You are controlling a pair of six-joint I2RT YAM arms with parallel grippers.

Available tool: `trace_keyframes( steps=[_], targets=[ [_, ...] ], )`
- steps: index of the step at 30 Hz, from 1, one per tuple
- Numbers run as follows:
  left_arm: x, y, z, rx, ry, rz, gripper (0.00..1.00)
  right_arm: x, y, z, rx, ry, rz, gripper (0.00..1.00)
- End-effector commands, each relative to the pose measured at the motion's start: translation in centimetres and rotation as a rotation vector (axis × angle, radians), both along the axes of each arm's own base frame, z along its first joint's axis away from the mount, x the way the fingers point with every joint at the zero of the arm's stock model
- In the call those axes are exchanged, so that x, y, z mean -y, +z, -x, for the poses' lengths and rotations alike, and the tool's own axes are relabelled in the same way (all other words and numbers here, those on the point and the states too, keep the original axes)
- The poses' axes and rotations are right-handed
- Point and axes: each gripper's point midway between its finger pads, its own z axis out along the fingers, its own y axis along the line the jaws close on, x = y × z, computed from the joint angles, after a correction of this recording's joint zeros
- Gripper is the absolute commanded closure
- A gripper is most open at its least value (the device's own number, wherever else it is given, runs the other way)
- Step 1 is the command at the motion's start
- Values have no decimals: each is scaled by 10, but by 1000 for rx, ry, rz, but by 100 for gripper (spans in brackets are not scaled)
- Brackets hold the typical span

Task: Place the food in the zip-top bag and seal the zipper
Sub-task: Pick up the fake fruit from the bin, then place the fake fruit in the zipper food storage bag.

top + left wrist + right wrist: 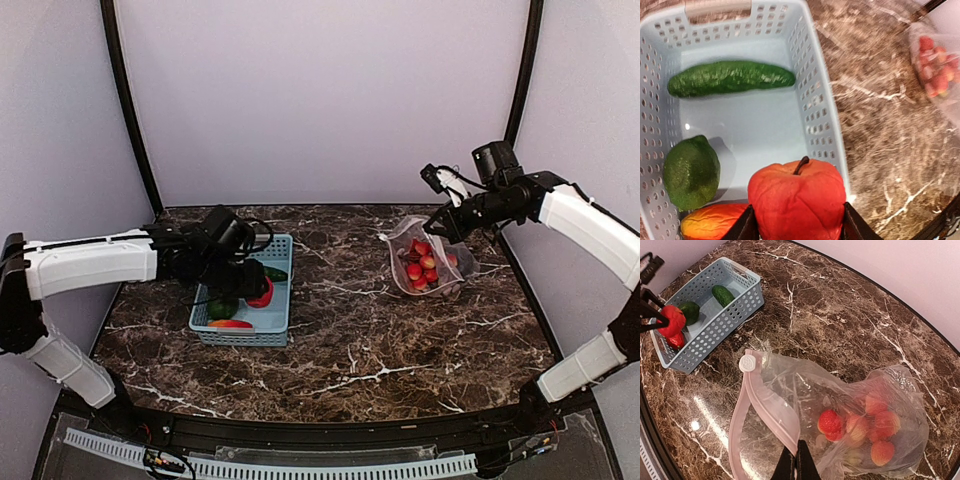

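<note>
Hanging over the blue basket (821, 107) at left, the left jaws clamp a red fruit (797, 200); the right jaws pinch the zip-top bag (807, 387) at its mouth edge.

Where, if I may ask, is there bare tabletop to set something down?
Bare marble lies between the basket and the zip-top bag, and in front of both toward the near edge. Crowded: the basket, where the left end effector grips a red fruit.
</note>
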Motion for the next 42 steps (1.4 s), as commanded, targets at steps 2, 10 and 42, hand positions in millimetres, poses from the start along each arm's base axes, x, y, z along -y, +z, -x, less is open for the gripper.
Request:
trace_keyframes(
  steps=[2, 10, 42],
  targets=[
    [21, 96, -6, 277, -155, 160, 70, 2, 15, 2, 46, 0, -15, 100],
    [125, 190, 26, 588, -551, 382, 73, -6, 30, 3, 31, 32, -46, 100],
    [282, 113, -41, 430, -444, 411, 65, -51, 63, 11, -24, 147, -137, 100]
  ],
)
